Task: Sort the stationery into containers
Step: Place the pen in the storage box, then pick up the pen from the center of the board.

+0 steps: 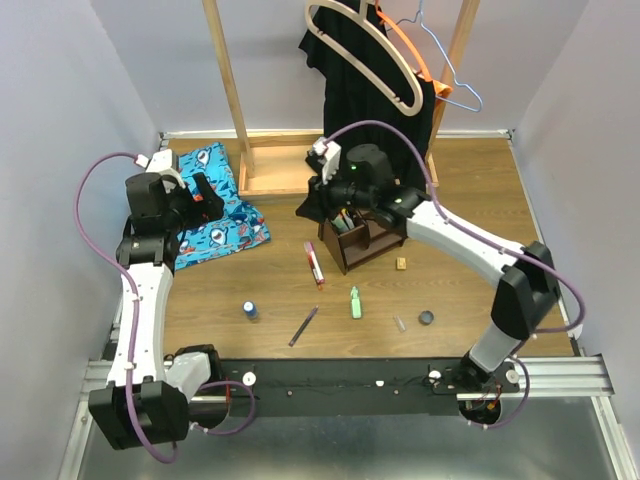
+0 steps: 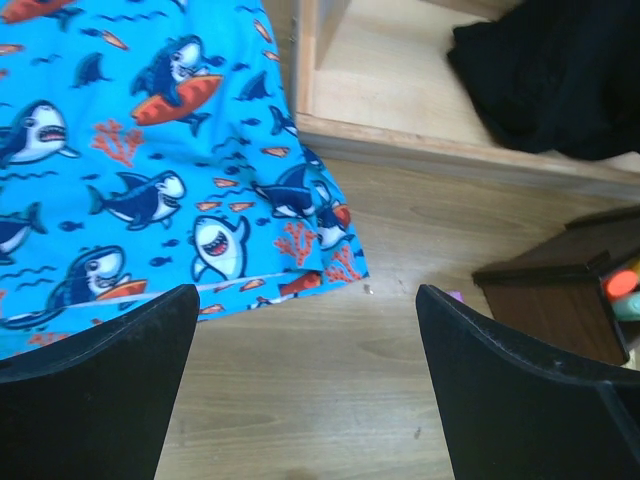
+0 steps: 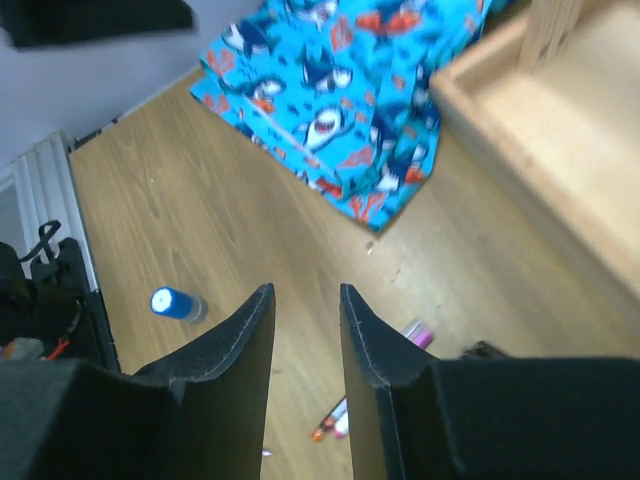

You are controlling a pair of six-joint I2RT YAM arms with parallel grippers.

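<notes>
Right end effector (image 3: 305, 292) and left end effector (image 2: 305, 292) apart, empty. Green marker (image 1: 354, 302), base-side of right: likely light, rigid, rolls; pinch mid-barrel.

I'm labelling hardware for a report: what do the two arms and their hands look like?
The left arm and right arm share white links, black joint housings and a looping purple cable each. The left hand and right hand each have two matte black, tapered fingers.
</notes>
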